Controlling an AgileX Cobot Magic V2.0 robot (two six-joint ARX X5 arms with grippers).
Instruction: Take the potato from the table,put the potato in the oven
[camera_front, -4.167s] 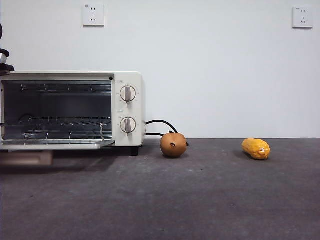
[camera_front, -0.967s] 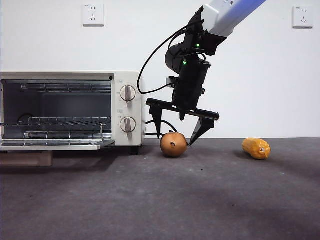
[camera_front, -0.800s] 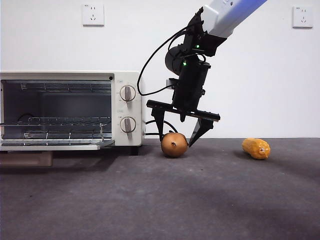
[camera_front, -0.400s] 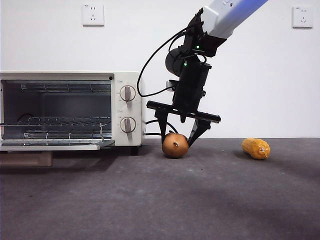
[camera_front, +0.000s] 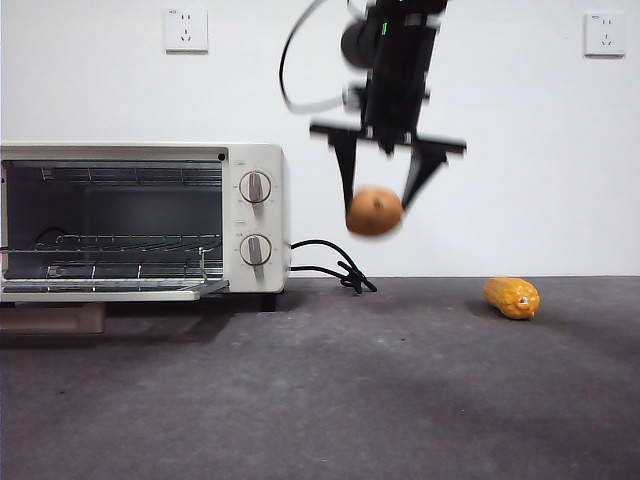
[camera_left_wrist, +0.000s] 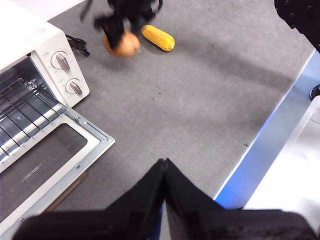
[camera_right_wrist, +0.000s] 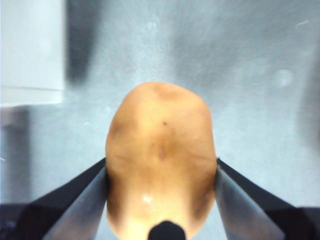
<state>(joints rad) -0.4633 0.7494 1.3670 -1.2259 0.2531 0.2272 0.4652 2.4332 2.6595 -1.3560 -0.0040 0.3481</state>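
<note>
- Our right gripper (camera_front: 377, 205) hangs in mid-air, clamped on the potato (camera_front: 375, 211); in the right wrist view both black jaws press the potato's sides; the potato is clear of the table (camera_front: 330, 400), to the right of the oven (camera_front: 140, 220) and level with its two knobs.
- Our left gripper (camera_left_wrist: 164, 167) waits off to the side, jaws closed together on nothing; its camera looks down on the oven's dropped door (camera_left_wrist: 47, 160) and wire rack.
- An oblong yellow corn cob (camera_front: 512, 297) lies on the table, well apart from the oven; the oven's black cord (camera_front: 330, 265) trails beside it.
- We judge the pick-up done and the carry in hand; the potato is not yet in the oven.
- Next, we think, the right arm must travel toward the open cavity, drop to rack height, clear the door's edge, then release.
</note>
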